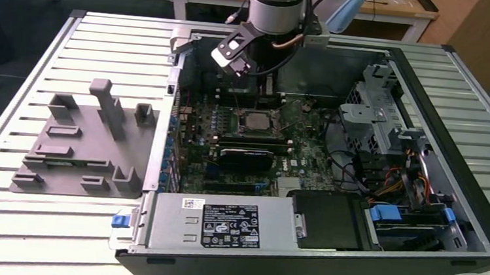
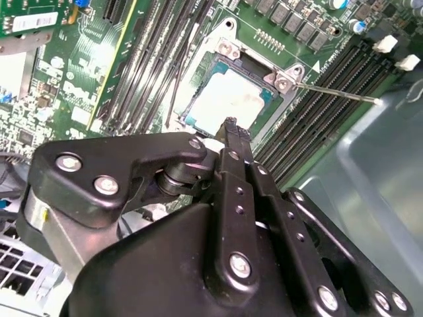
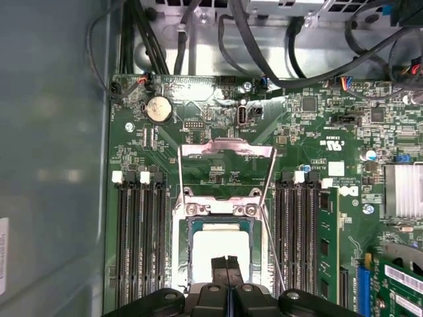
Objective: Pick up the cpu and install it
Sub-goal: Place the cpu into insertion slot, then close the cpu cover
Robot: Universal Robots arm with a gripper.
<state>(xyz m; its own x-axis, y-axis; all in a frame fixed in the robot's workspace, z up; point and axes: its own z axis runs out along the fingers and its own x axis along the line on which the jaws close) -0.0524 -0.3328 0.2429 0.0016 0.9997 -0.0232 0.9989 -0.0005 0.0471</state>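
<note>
The cpu [image 3: 220,246] lies flat in the open socket of the green motherboard [image 3: 198,105], its silver top plate facing up; it also shows in the second wrist view [image 2: 228,99] and in the exterior view [image 1: 253,120]. The socket's metal load frame [image 3: 228,149] stands swung up and its thin lever [image 2: 337,91] sticks out to one side. My gripper [image 3: 227,263] hangs just above the cpu's edge with its two black fingers [image 2: 231,129] pressed together and nothing between them. The arm [image 1: 272,15] stands over the far half of the open computer case.
Memory slots [image 3: 139,244] flank the socket on both sides. A grey power supply box with a black label [image 1: 220,224] fills the case's near side. A drive cage and cables [image 1: 377,122] sit at the exterior view's right. A grey fixture block [image 1: 78,144] lies on the slatted table.
</note>
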